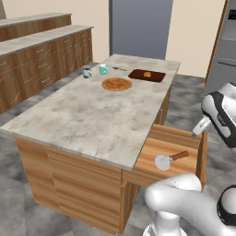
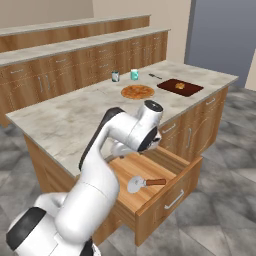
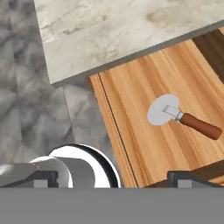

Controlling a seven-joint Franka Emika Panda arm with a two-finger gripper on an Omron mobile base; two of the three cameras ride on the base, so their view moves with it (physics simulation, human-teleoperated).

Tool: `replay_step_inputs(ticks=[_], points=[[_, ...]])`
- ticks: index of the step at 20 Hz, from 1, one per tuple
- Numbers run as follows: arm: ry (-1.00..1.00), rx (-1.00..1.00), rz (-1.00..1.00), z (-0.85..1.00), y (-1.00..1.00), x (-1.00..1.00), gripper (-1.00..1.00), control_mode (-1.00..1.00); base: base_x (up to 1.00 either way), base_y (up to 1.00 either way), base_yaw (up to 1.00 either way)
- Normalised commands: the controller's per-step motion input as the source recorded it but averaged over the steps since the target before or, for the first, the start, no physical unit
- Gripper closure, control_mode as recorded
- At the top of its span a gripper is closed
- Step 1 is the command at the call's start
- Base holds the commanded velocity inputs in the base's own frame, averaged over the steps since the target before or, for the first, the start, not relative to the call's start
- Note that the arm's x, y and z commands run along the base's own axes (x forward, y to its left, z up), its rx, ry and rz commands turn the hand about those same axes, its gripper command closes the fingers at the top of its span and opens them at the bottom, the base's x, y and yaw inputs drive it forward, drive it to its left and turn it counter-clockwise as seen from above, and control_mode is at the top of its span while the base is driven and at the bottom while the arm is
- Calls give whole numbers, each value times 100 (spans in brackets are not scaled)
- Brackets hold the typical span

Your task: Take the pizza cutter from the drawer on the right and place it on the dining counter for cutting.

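Drawer (image 2: pixel 165 192) pulled open, lower centre of right base view; holds one pizza cutter (image 2: pixel 142 183), lying flat. Gripper (image 3: pixel 113 178) above it, fingers spread, empty. Dining counter (image 1: pixel 87 120) carries one pizza (image 1: pixel 116 84), two cups.

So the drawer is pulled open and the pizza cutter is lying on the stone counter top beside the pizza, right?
Not quite. The drawer is pulled open, but the pizza cutter lies inside it, not on the dining counter by the pizza. The right base view shows this.

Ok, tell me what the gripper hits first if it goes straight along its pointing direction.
Probably the drawer floor. The open gripper looks down into it, with the pizza cutter lying off to one side; depth is unclear.
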Motion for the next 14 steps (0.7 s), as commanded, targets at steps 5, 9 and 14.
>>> replay_step_inputs(ticks=[5,9,14], points=[[-10,-33,23,0,30,0,-100,-100,0,0,0],[0,-27,23,0,4,0,-100,-100,0,0,0],[0,-3,23,-5,-19,2,-100,-100,0,0,0]])
